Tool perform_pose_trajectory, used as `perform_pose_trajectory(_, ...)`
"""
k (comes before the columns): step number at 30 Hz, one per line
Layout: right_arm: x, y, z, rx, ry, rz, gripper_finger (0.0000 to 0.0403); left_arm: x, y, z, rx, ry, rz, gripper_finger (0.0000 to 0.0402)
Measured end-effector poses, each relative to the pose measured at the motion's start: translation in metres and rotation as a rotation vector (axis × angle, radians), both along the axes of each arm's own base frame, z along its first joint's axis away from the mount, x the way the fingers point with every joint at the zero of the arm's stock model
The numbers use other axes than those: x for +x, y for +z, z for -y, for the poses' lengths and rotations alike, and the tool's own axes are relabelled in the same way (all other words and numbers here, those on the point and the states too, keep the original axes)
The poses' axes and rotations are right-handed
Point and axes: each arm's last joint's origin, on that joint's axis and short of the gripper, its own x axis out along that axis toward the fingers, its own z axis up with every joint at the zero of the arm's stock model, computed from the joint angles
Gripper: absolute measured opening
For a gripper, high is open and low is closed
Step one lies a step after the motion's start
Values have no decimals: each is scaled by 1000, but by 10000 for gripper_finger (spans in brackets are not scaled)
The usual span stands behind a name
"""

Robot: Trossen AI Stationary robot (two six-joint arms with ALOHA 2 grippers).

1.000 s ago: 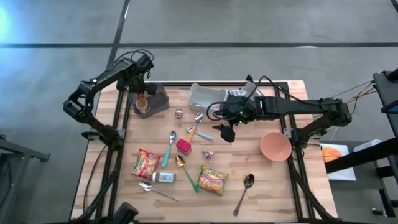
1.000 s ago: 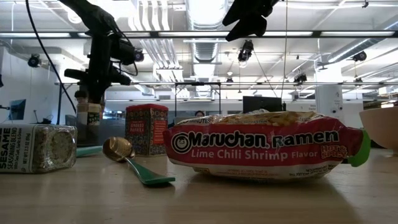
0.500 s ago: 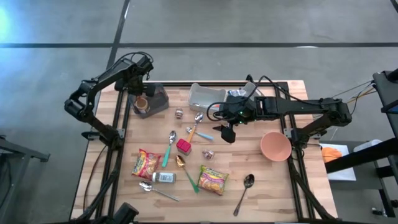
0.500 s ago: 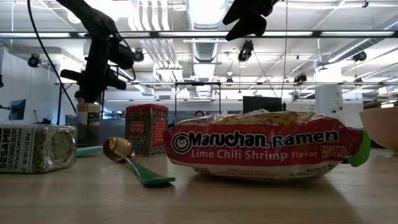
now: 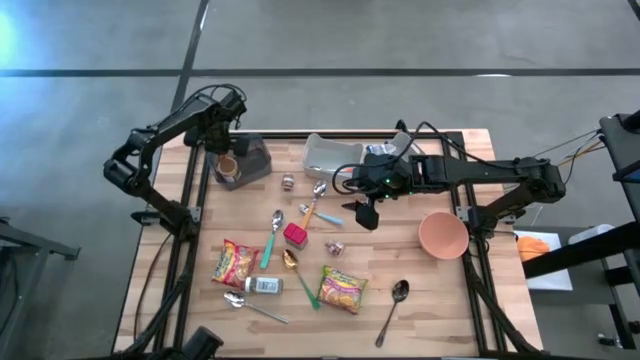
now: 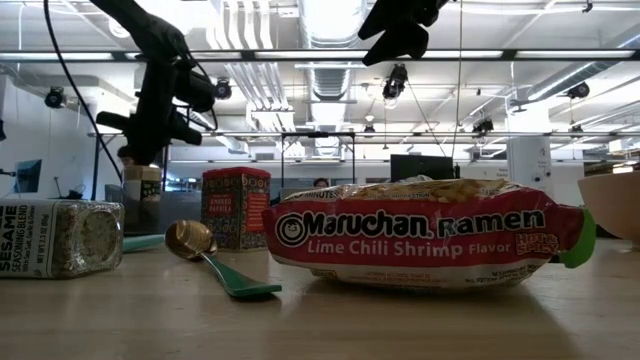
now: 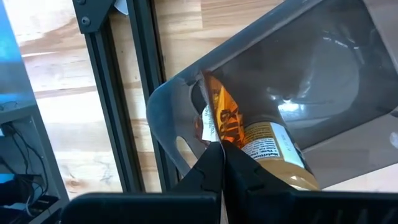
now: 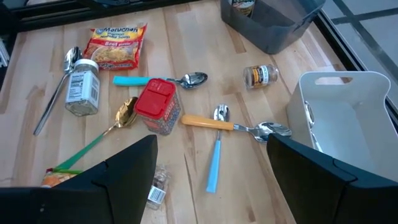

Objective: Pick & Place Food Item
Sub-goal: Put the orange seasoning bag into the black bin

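Observation:
A jar (image 7: 264, 146) with a white and yellow label and a brown lid (image 5: 228, 165) stands upright inside the grey bin (image 5: 255, 158) at the table's far left. My left gripper (image 7: 216, 155) is shut and points down just above the jar's top (image 6: 140, 170). My right gripper (image 5: 365, 212) hangs open high over the middle of the table, nothing between its fingers (image 8: 124, 165). Below it lie a red spice container (image 8: 158, 106) and spoons. Two ramen packets (image 5: 237, 262) (image 5: 343, 287) lie flat near the front. My left gripper's shut fingertips (image 6: 135, 158) stand right over the jar's top inside the grey bin, coming from above. I cannot tell whether they touch the jar.
A white bin (image 5: 330, 155) stands at the far middle and a pink bowl (image 5: 443, 235) at the right. A sesame shaker (image 5: 263, 285), two small jars and several spoons (image 5: 398, 295) are scattered over the wood.

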Motion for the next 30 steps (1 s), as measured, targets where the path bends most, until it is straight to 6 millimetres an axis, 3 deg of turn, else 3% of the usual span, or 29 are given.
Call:
perform_pose_trajectory(17,0,0,0,-1,4,-1,301,0,-2,2,-19,-21,-2,4)
perform_pose_trajectory(30,-1,-1,0,0,4,-20,301,0,-2,2,-21,-18,1,125)
